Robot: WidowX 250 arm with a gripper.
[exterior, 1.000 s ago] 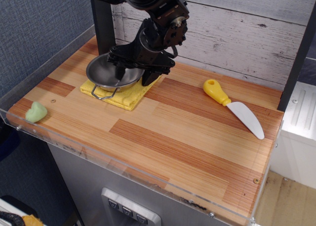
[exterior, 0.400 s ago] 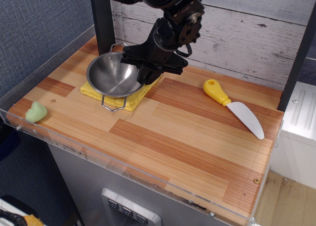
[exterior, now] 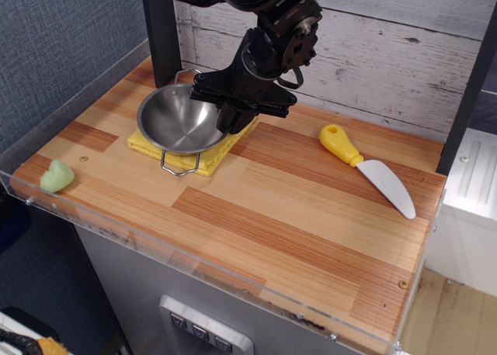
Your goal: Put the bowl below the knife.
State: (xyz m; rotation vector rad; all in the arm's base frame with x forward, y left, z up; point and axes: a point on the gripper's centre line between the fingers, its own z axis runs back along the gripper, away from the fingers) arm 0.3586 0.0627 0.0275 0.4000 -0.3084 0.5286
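Note:
The shiny steel bowl (exterior: 180, 120) with wire loop handles is tilted and held on the folded yellow cloth (exterior: 191, 150) at the table's back left. My black gripper (exterior: 225, 116) is shut on the bowl's right rim, with the arm coming down from the top. The knife (exterior: 366, 167), with a yellow handle and a white blade, lies on the wood at the right, well apart from the bowl.
A pale green lump (exterior: 57, 176) lies at the front left corner. A black post (exterior: 161, 29) stands behind the bowl. A clear plastic rim (exterior: 194, 273) edges the table's front and left. A white plank wall (exterior: 388, 44) is at the back.
The bowl has been tilted toward the camera. The gripper shifted slightly right with it. The knife has not moved.

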